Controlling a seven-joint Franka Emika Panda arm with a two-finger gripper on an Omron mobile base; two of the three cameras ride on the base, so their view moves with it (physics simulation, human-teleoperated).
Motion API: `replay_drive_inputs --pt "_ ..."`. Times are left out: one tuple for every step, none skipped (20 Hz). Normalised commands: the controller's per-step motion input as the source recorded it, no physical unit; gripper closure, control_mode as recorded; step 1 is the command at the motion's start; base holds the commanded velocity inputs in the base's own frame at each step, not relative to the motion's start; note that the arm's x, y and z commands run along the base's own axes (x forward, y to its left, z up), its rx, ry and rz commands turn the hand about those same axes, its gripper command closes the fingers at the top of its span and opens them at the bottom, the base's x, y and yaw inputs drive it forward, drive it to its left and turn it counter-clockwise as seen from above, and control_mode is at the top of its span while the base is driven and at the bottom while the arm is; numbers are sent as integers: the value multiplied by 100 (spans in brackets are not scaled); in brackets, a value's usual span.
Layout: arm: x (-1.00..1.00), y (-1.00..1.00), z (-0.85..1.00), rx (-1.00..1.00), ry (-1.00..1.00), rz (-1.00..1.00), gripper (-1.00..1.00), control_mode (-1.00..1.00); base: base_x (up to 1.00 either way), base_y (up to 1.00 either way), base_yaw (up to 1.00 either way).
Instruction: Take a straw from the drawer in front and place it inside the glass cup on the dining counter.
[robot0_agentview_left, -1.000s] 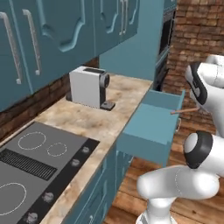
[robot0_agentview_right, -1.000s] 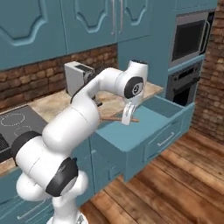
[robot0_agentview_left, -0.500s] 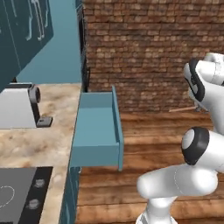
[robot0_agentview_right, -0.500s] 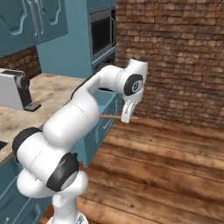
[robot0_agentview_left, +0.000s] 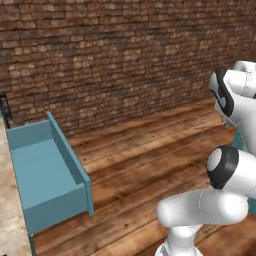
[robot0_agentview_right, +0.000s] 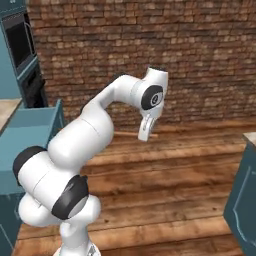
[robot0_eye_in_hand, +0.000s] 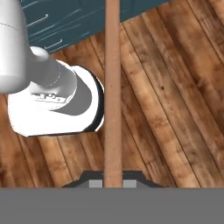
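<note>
The straw is being carried in the claw, pinched near one end, with the long tan shaft running straight out from between the tips in the hand view, and in the right base view a thin bit of it is poking out sideways beside the claw, over the wooden floor. It's probably super light and fairly stiff, but so thin and smooth that it could be twisting or slipping in the grip, and squeezing harder is likely just going to crush or bend it. It's being held by the end, which is fine for dropping the free end into a cup, though a grip closer to the middle would be wobbling less. The claw is being kept squeezed down narrow, clamped right on the straw and touching nothing else. The drawer is being left hanging open off to the left, teal, looking bare inside from what's being shown. Beyond that a brick wall is being faced, and a teal cabinet corner is peeking in at the right edge of the right base view. So the drop into the glass is not yet done.
</note>
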Motion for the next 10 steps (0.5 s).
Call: replay_drive_inputs --pt "0 0 0 0 0 0 100 100 -19 -34 -72" --pt "0 0 0 0 0 0 100 100 -14 -32 -72" --pt "0 0 0 0 0 0 100 100 -12 -35 -71" --pt "0 0 0 0 0 0 100 100 -14 -36 -69" --pt "0 0 0 0 0 0 100 100 -17 -36 -69" --pt "0 0 0 0 0 0 100 100 -10 -37 -69" --pt "0 0 0 0 0 0 100 100 -7 -34 -69" --pt "0 0 0 0 0 0 100 100 -5 -34 -69" --pt "0 0 0 0 0 0 100 100 -5 -31 -69" --pt "0 0 0 0 0 0 100 100 0 -32 -68"
